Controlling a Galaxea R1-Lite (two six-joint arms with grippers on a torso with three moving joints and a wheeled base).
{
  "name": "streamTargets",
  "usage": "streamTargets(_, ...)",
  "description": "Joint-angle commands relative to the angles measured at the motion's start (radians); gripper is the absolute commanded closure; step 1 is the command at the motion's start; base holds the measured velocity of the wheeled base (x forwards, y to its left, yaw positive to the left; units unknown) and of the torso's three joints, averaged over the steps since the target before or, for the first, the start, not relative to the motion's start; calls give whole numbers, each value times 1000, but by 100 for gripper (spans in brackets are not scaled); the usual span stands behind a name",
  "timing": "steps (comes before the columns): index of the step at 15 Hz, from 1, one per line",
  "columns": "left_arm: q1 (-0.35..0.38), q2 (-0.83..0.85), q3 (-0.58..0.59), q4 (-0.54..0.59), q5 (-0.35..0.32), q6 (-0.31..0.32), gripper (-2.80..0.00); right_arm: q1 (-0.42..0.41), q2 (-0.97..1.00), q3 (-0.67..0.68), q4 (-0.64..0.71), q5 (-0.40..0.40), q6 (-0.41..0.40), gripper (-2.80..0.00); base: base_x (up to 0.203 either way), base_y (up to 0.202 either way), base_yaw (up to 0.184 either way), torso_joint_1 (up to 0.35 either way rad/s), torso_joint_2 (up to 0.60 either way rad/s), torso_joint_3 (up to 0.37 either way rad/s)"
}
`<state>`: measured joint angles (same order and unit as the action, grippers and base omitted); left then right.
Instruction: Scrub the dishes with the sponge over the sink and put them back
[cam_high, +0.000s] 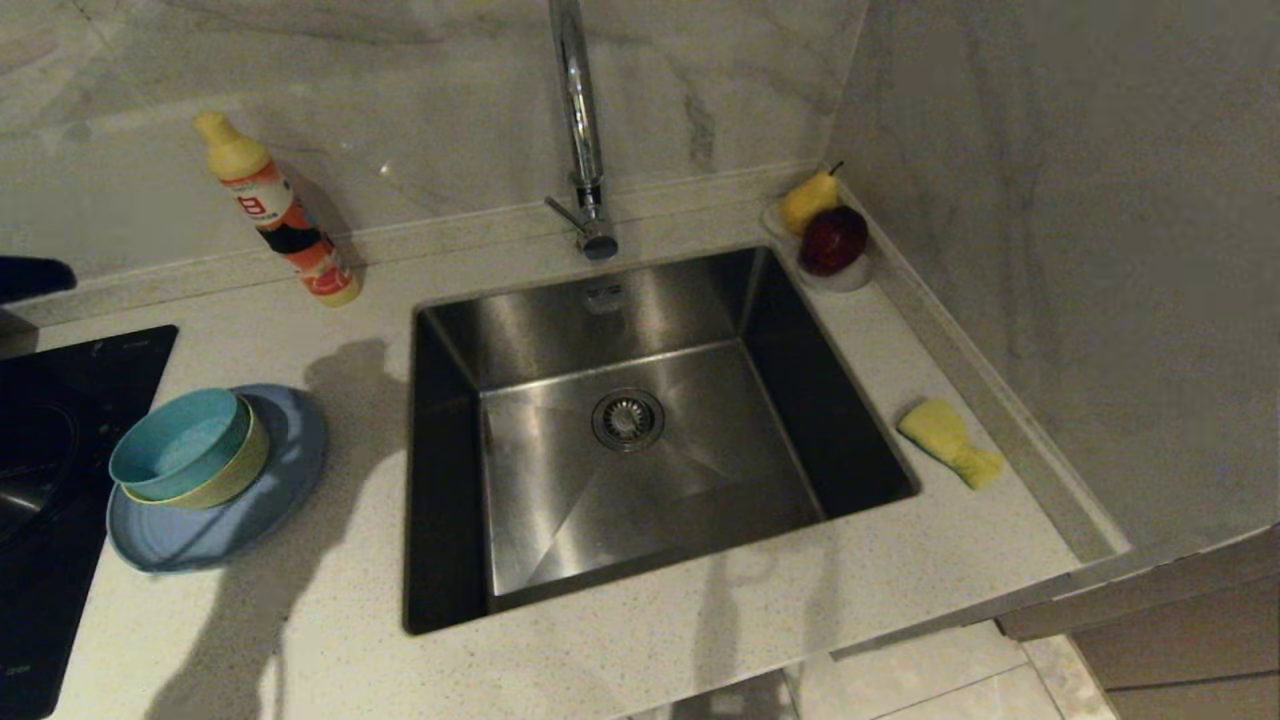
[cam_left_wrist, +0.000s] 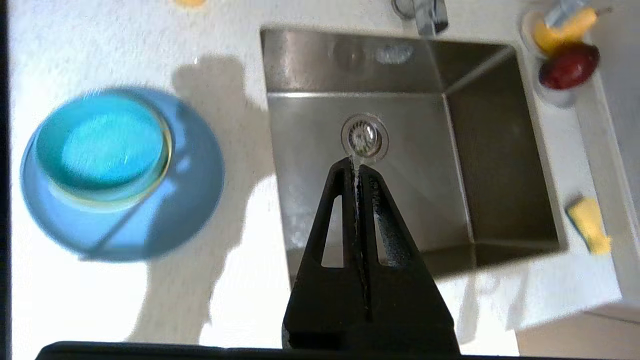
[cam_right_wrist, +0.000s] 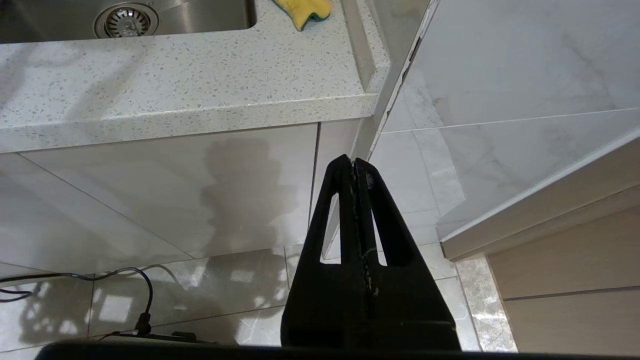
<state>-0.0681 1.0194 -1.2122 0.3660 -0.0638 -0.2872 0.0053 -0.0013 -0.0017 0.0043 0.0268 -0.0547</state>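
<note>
The dishes stand stacked on the counter left of the sink (cam_high: 640, 300): a teal bowl (cam_high: 180, 440) inside a yellow bowl (cam_high: 240, 475) on a periwinkle plate (cam_high: 290, 470). From the left wrist the same stack shows as teal bowl (cam_left_wrist: 100, 145) on plate (cam_left_wrist: 195, 200). The yellow sponge (cam_high: 948, 440) lies on the counter right of the sink, also caught as sponge (cam_right_wrist: 302, 10). My left gripper (cam_left_wrist: 354, 162) hangs high above the sink basin (cam_left_wrist: 310, 150), shut and empty. My right gripper (cam_right_wrist: 352, 161) is shut, low in front of the cabinet, off the counter.
A chrome faucet (cam_high: 580, 130) rises behind the sink. An orange soap bottle (cam_high: 280, 215) stands at the back left. A small dish with a pear (cam_high: 808, 198) and a red apple (cam_high: 832, 240) sits in the back right corner. A black cooktop (cam_high: 50, 450) lies at far left.
</note>
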Motion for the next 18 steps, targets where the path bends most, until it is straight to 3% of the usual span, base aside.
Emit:
streamTargets(1,-1,-168,137,-11,-2,0,0,1,-1,0,0,1,-1,0,0,0,0,0,0,0)
streamTargets(5,-1,-332,320,-64,-9,12,0,1,-2,0,0,1,-1,0,0,0,0,0,0,0)
streamTargets(9,-1,-506,481,-73,-7,115,0,1,0,0,0,1,-1,0,0,0,0,0,0,0)
streamTargets(12,5,-626,527,-55,8,125,0,1,-2,0,0,1,-1,0,0,0,0,0,0,0)
streamTargets(14,37,-691,563,-37,54,131,0,1,0,0,0,1,-1,0,0,0,0,0,0,0)
streamTargets(18,52,-854,693,-28,71,163,0,1,0,0,0,1,-1,0,0,0,0,0,0,0)
